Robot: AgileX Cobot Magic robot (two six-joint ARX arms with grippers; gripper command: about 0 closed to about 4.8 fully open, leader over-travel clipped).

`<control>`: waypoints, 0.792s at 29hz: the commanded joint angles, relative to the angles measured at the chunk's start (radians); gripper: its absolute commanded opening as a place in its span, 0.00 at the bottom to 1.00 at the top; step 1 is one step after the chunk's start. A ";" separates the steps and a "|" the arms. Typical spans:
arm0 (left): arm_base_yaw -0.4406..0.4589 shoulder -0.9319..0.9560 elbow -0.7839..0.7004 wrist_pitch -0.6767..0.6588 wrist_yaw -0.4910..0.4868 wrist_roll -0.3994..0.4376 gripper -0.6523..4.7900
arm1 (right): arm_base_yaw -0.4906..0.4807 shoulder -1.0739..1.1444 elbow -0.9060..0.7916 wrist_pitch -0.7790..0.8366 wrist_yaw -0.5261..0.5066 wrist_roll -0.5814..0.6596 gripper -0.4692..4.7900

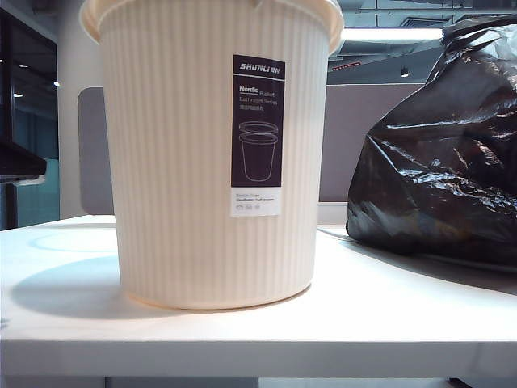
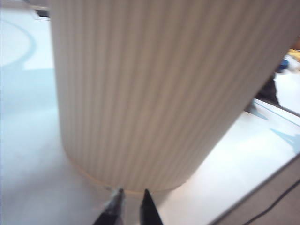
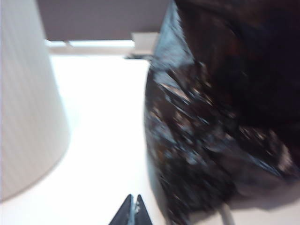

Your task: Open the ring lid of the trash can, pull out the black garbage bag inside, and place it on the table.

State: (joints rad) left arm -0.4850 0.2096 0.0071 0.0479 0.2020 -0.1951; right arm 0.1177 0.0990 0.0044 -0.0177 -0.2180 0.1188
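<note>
Exterior view: trash can (image 1: 214, 153) rim cut off at top edge; black garbage bag (image 1: 440, 153) cut off at right edge. Both wrist views blurred. Right gripper (image 3: 132, 199) fingertips only, lower frame edge.

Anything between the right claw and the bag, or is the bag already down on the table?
Nothing visible stands between them. The right claw, shut and empty, sits close beside the black bag, which already rests on the table to the right of the trash can.
</note>
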 commanded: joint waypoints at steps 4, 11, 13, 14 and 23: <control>0.000 0.000 0.002 -0.033 -0.019 0.041 0.21 | 0.001 0.001 -0.001 -0.061 0.068 -0.019 0.09; 0.000 0.000 0.002 -0.092 -0.019 0.049 0.21 | 0.001 0.003 -0.001 -0.114 0.067 -0.019 0.09; 0.000 0.000 0.002 -0.091 -0.019 0.050 0.21 | 0.001 0.003 -0.001 -0.121 0.066 -0.019 0.09; 0.000 0.000 0.002 -0.091 -0.020 0.049 0.21 | 0.002 0.003 -0.001 -0.120 0.066 -0.019 0.09; 0.000 0.000 0.002 -0.101 -0.019 0.050 0.19 | 0.001 0.003 -0.001 -0.120 0.062 -0.014 0.09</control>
State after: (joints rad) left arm -0.4847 0.2104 0.0071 -0.0532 0.1856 -0.1497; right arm 0.1177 0.1005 0.0044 -0.1490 -0.1535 0.1040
